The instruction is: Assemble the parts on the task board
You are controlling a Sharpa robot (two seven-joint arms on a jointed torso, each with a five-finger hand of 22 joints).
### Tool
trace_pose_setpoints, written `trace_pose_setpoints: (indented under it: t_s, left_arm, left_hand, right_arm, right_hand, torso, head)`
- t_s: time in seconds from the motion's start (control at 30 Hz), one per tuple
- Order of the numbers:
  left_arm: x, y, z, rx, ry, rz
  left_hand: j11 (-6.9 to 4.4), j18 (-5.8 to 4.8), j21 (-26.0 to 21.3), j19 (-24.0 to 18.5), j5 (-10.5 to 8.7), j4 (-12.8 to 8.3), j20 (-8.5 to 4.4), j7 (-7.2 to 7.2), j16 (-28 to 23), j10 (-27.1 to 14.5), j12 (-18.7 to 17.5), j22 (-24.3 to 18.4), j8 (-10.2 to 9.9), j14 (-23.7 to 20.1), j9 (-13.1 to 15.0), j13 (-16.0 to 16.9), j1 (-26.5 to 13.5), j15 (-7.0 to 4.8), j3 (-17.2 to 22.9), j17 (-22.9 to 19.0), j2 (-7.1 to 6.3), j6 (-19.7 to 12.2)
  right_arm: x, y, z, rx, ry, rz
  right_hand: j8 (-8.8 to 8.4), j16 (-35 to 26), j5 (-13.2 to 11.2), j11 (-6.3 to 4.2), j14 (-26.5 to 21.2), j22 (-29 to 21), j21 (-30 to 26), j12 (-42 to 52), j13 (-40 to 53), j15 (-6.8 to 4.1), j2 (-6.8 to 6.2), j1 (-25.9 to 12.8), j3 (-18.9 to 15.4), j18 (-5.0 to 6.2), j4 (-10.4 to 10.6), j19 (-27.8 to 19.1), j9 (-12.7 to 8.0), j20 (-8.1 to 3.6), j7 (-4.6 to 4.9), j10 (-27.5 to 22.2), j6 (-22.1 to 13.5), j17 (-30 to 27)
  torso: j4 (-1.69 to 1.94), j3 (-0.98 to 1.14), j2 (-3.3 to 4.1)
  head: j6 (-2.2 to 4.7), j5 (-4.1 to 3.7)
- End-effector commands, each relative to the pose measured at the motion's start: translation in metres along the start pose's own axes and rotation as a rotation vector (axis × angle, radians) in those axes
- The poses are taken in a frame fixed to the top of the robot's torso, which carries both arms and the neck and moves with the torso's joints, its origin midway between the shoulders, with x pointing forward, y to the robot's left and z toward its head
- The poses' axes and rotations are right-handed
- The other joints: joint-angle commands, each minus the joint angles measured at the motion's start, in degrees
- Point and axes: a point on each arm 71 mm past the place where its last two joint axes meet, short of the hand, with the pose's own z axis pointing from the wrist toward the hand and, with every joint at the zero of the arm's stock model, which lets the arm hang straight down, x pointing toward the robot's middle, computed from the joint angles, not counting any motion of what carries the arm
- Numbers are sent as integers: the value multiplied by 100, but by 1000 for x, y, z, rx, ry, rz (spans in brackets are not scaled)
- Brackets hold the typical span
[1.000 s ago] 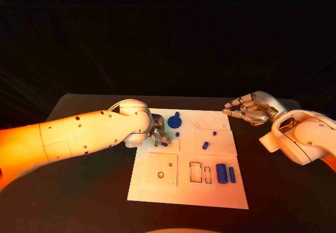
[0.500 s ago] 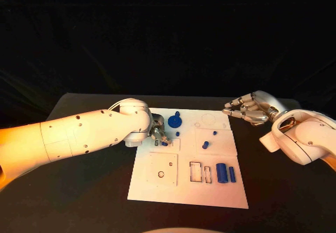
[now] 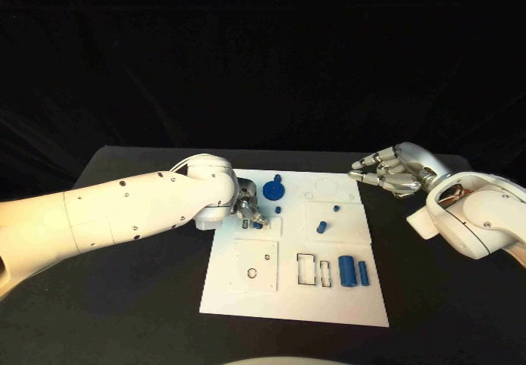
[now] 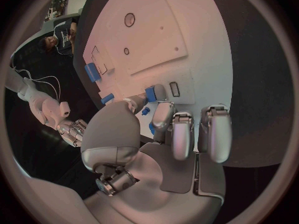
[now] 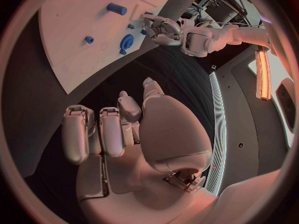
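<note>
Over the task board's (image 3: 294, 300) upper left part, a small blue part (image 4: 151, 93) is pinched by the left hand (image 3: 245, 207). Off its far right corner, above the surface (image 3: 131, 304), the right hand (image 3: 386, 173) is held empty, fingers loosely curled and apart.

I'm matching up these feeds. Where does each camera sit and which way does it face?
Head view: on the robot's head, looking down at the task board; both arms show.
Left wrist view: behind the left hand, facing the board.
Right wrist view: behind the right hand, facing the board.
Shared: all three show the board's blue parts.
</note>
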Motion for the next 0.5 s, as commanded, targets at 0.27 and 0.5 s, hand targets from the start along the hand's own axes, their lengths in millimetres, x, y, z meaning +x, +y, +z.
trace_pose_setpoints:
  t_s: [0.27,0.5]
  left_arm:
    - [10,6,4,-77,61,26]
    - [10,6,4,-78,65,29]
  left_hand:
    - [-46,-71,27,366,26,96,-47,12,17,44,57,1095,41,614,29,42,-152,-46,-64,1509,26,44]
    - [-49,-75,34,376,9,281,-54,9,17,65,80,1112,78,614,55,62,-410,-50,-318,1509,0,75]
  right_arm:
    - [1,1,-1,-8,15,0]
    - [1,1,-1,-9,18,-1]
  right_hand:
    - [11,-29,-33,-44,267,247,-36,-30,0,-49,57,-6,-35,102,-3,-45,8,-3,-2,1,29,-7]
    - [11,-30,-36,-44,267,249,-35,-28,1,-50,55,-11,-43,101,0,-43,9,-4,-3,2,31,-8]
  torso:
    - [1,-2,-2]
    - [5,-3,-2]
  head:
    - [8,4]
    - [2,3]
